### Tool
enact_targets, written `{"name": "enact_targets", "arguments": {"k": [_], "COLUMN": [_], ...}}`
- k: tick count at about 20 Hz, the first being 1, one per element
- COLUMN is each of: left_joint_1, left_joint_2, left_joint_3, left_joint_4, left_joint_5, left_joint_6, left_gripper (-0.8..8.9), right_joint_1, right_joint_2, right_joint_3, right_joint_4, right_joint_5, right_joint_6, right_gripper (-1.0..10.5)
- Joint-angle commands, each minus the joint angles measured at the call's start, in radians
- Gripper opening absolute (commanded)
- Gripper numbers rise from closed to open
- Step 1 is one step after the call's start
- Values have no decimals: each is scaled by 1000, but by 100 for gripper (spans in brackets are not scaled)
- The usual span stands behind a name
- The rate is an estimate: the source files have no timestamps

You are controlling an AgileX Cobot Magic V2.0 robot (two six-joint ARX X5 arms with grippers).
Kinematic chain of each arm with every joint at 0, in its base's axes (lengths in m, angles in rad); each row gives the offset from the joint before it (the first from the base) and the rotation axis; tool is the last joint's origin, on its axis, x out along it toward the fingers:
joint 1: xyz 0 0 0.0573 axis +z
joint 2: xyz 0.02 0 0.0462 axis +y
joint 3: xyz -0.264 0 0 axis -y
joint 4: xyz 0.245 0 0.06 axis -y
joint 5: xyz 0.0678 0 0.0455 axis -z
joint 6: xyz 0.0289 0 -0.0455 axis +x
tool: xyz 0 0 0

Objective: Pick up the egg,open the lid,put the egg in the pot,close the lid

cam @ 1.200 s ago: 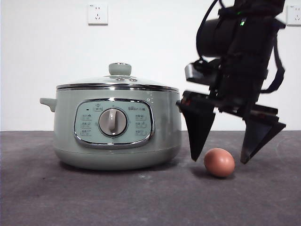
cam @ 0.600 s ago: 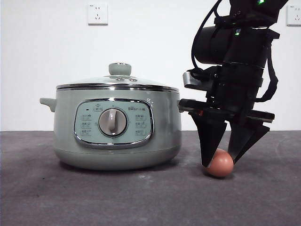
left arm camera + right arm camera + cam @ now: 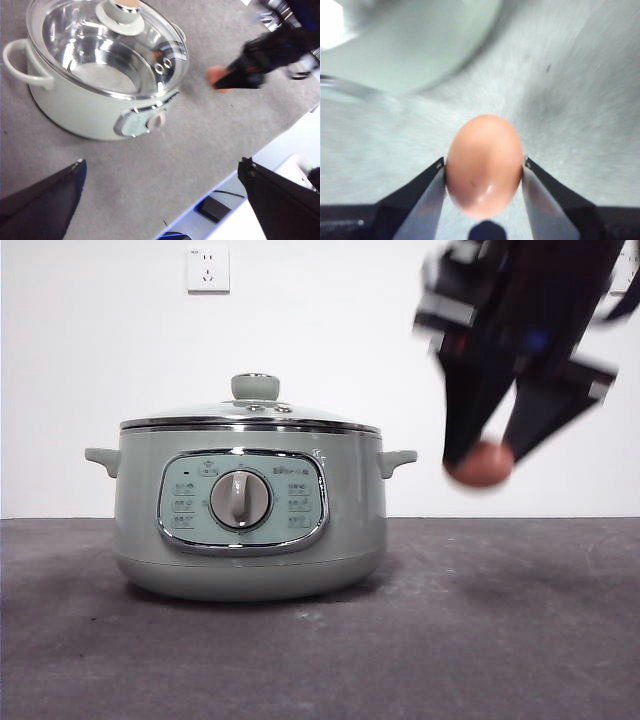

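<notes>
My right gripper [image 3: 482,462] is shut on the reddish-brown egg [image 3: 480,464] and holds it in the air, to the right of the pot and about level with its rim. In the right wrist view the egg [image 3: 484,165] sits squeezed between the two jaws. The sage-green pot [image 3: 248,520] stands on the grey table with its glass lid [image 3: 250,415] on it, knob [image 3: 255,386] on top. From the left wrist view I see the pot [image 3: 85,107], the lid [image 3: 107,45], the egg [image 3: 214,76] and the right gripper [image 3: 235,81]. My left gripper [image 3: 162,195] is open and empty, high above the table.
The grey table surface [image 3: 320,640] stretches in front of and to the right of the pot. A white wall with a socket [image 3: 207,268] is behind. The table's edge [image 3: 210,185] and floor items show in the left wrist view.
My right gripper closed on the egg on the table, then lifted it up to about the height of the pot's rim. The pot and lid have not moved.
</notes>
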Motion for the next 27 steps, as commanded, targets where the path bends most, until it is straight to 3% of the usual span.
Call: {"name": "enact_targets", "arguments": {"k": [1,4,11,16,19,27], "left_joint_1": [-24,-106,-382,-476,-488,-492], "left_joint_2": [53,158,474,731,846,950], "left_joint_3": [2,20,184,331,398,418], "left_joint_4": [77,204,420,500,541,604], "left_joint_5": [0,-53,-434,-526,-530,-575], "left_joint_6": [-23,-76,-93,-92,-93,-93], "left_gripper": [661,661,661,661,661,656], "right_joint_1": [0,0,0,0,0,0], "right_joint_2": [-130,-289,-462,-472,-471,-471], "right_joint_3": [-2,-2,-2,-2,-2,-2], "right_joint_4": [-9,-39,-89,-110,-110,-106], "right_joint_5": [3,3,3,2,2,3], "right_joint_6": [-14,-17,-16,-17,-17,-35], "right_gripper": [-12,-12,-12,-12,-12,-12]}}
